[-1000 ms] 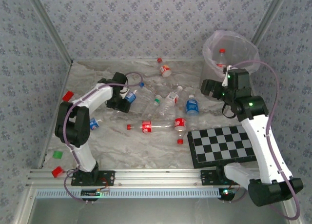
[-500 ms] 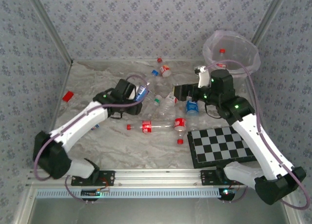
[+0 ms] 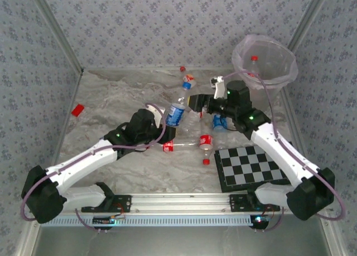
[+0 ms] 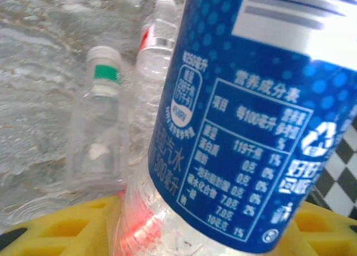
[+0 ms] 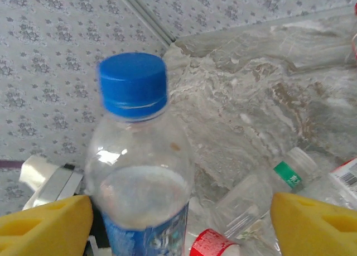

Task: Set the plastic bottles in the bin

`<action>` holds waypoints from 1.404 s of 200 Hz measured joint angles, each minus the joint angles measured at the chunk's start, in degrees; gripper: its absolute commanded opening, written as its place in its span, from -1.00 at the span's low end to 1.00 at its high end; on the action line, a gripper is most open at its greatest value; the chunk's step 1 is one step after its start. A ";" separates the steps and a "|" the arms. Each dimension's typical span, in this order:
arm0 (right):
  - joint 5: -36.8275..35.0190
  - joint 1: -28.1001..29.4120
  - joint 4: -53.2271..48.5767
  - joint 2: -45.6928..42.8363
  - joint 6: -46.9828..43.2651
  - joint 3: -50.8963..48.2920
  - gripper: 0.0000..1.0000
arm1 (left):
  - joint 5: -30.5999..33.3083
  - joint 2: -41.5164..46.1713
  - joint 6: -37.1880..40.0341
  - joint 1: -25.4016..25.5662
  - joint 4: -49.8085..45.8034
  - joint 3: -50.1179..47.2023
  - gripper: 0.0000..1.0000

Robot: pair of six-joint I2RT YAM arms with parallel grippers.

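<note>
A blue-labelled bottle is being gripped low on its body by the left gripper, whose yellow fingers are being pressed against it from both sides. It is being held off the marbled table, tilted, with its blue cap pointing away from those fingers and toward the right gripper. The body is clear plastic and is being wrapped by a dark blue label with white print. A reddish tint is being seen through the plastic between the left fingers.

In the right wrist view the bottle's neck is being flanked by the right gripper's yellow fingers, which are being shown spread wide. One lies just beside the bottle's shoulder and the other well apart from it, so nothing is being grasped there. Whether the nearer finger is touching the bottle cannot be told.

Beyond the left fingers a green-banded bottle is being seen lying on the table, with another clear bottle just beside it. The bin is standing well behind the right gripper, and a red-capped bottle is being seen inside it.

In the left wrist view the held bottle's cap end is being cut off by the frame. The fingertips of both grippers are being cropped by the lower edges of the wrist views. Another bottle with a blue label is being partly covered by the right arm.
</note>
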State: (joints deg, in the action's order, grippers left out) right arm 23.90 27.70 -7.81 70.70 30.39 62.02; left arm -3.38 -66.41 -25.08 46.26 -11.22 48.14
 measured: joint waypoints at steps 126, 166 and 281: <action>2.97 0.72 -0.37 3.37 -1.03 3.41 0.57 | -1.81 -2.73 -0.98 3.72 4.07 -0.48 -0.68; 2.91 0.74 -1.88 5.44 -2.36 5.79 0.55 | -2.45 -2.73 -0.90 5.01 4.15 -0.48 -0.68; -0.11 -0.17 -9.07 5.79 -5.99 9.55 -0.16 | -1.64 -2.14 -1.20 5.42 5.14 -0.68 0.90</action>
State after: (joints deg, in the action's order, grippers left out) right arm 23.79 27.53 -16.88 76.49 24.40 71.57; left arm -5.02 -68.55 -26.28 51.68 -6.09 47.46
